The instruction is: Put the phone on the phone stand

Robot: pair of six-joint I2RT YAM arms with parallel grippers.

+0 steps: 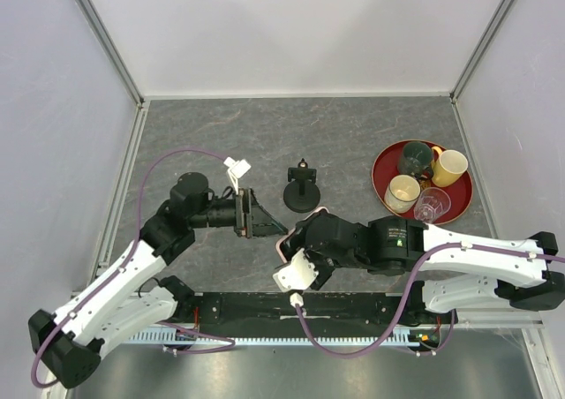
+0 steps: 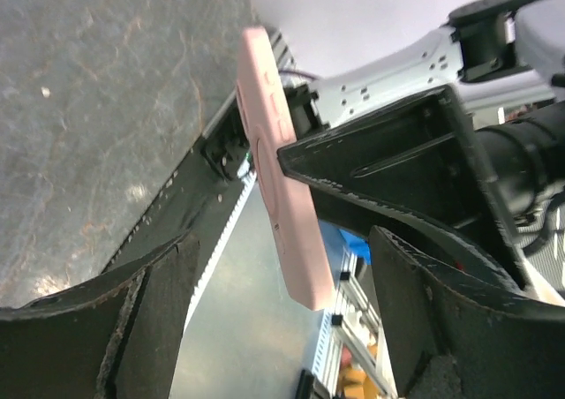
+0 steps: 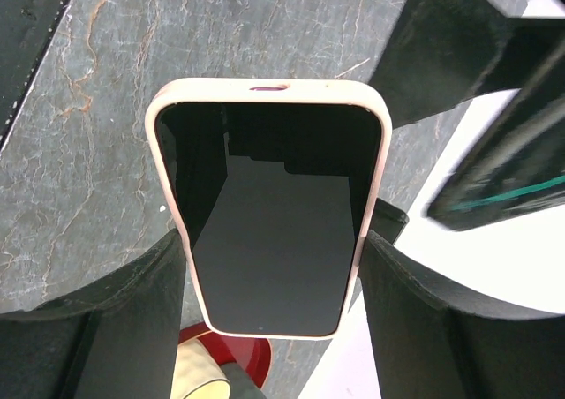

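Phone (image 3: 269,214): held aloft at near-centre, long axis running across the fingers.
Right gripper (image 3: 274,275): closed on the phone's long edges.
Left gripper (image 1: 258,215): spread wide, empty, just left of the phone.
Phone stand (image 1: 302,187): upright, just far of the phone; right arm nearer.

It looked like a robotics lab test cell. Plain white panels (image 1: 291,28) set in aluminium frame posts (image 1: 106,41) closed in a grey stone-patterned desk (image 1: 353,134) ahead of the right pincer (image 1: 298,237). Behind that pincer a black mounting rail (image 1: 265,309) carried both arm bases. Off to its side sat a red tray (image 1: 380,168) of cups (image 1: 450,167).
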